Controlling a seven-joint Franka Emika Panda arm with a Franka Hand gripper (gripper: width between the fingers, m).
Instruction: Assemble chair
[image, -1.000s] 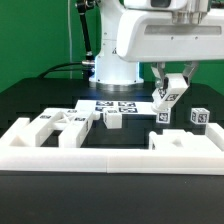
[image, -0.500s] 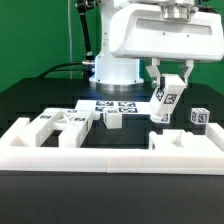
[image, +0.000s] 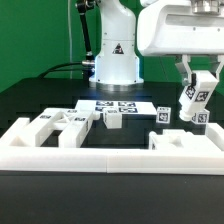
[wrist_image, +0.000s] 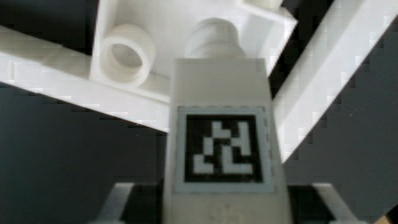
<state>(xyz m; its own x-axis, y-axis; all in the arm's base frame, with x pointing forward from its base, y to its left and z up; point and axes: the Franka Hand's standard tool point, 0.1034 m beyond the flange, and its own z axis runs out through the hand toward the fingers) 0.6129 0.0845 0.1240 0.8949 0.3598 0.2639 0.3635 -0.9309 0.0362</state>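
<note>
Starting at the exterior view's left, the long barrier wall (image: 110, 157) runs across the table (image: 30, 100), with bare table top between it and that camera. Tucked just behind it, toward the left corner, lie loose chair pieces: a notched block (image: 42, 128), a tagged block (image: 76, 121) touching it, then a small stub (image: 113, 119). The marker board (image: 118, 104) lies flat mid-table, toward the far edge. Right of it a small tagged cube (image: 163, 114) stands alone, and a notched slab (image: 180, 142) rests against the wall toward the near right corner.

Over that right end I hang. My gripper (image: 197, 86) is clamped on the chair leg (image: 194, 103), jaws narrow on its two opposite flat sides, the leg slightly tilted and, as far as I can tell, clear of the table.

From my wrist, the leg (wrist_image: 222, 110) is a square-sided bar with a black-and-white tag on its face. It ends in a round peg (wrist_image: 214, 40), which points toward a white piece with a round socket (wrist_image: 125, 60).

I judge it light and quite stiff. It is chunky matte plastic that won't bend or crush, though its smooth flats could twist in my pads if it is knocked sideways. The best hold is where I have it, on the flat faces away from the peg, leaving that end free.
</note>
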